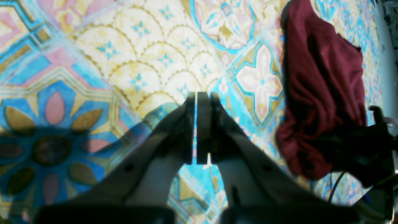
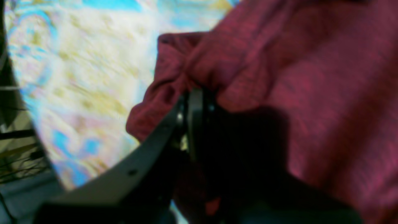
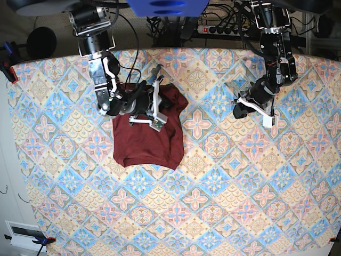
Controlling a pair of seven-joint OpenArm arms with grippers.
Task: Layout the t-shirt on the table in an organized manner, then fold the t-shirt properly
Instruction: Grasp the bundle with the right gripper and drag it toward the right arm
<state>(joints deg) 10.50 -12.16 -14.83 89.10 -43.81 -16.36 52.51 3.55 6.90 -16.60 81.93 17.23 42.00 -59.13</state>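
Shirt: the maroon t-shirt (image 3: 148,136) sits on the left half of the table as you look from overhead, up toward the far edge. It's bunched near the top and spreads into a rough rectangle lower down, with the bottom hem more or less straight.

Table: the table (image 3: 240,202) has that pastel tile cloth all over it, blue, pink and cream diamonds, and most of it is bare.

Right gripper: the right gripper (image 2: 194,93) is down on the upper part of the shirt, pinched together on a wad of maroon fabric (image 2: 199,65). The wrist view is blurry, but cloth is puckered right at the fingertips.

Left gripper: the left gripper (image 1: 199,99) hangs over bare cloth on the other side, well apart from the shirt. Its jaws are pressed together with just a sliver of light between them, nothing in them.

Shirt from the left wrist: it shows as a crumpled maroon heap (image 1: 323,93) off to the side.
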